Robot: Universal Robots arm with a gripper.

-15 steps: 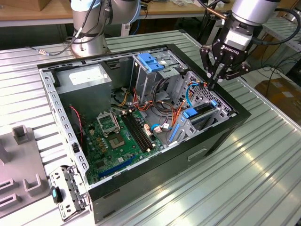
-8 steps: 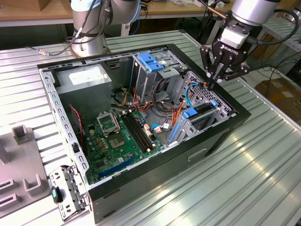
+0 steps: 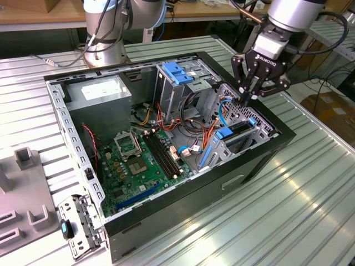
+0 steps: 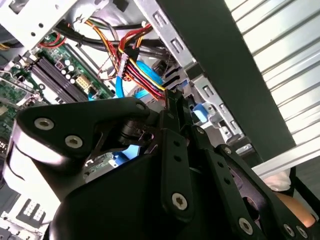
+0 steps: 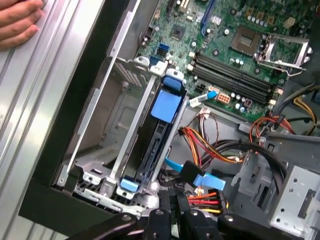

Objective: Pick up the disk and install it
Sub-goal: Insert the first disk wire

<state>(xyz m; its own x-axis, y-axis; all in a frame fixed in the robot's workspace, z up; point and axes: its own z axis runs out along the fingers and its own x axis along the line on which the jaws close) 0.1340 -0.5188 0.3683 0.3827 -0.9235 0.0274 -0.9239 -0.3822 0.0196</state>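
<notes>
The open computer case (image 3: pixel 166 138) is seen from above and to one side in the exterior view, from some way off, with the table (image 3: pixel 310 183) around it taken in. The case's inside is looked down upon from close by in both wrist views. The motherboard (image 5: pixel 235 45) and the bundle of coloured wires (image 4: pixel 137 70) are shared by all three.

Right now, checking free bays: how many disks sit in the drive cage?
1. The disk stands on edge in the drive cage, in the slot nearer the motherboard; the slot toward the case wall is empty. Cables may hide others.
</notes>
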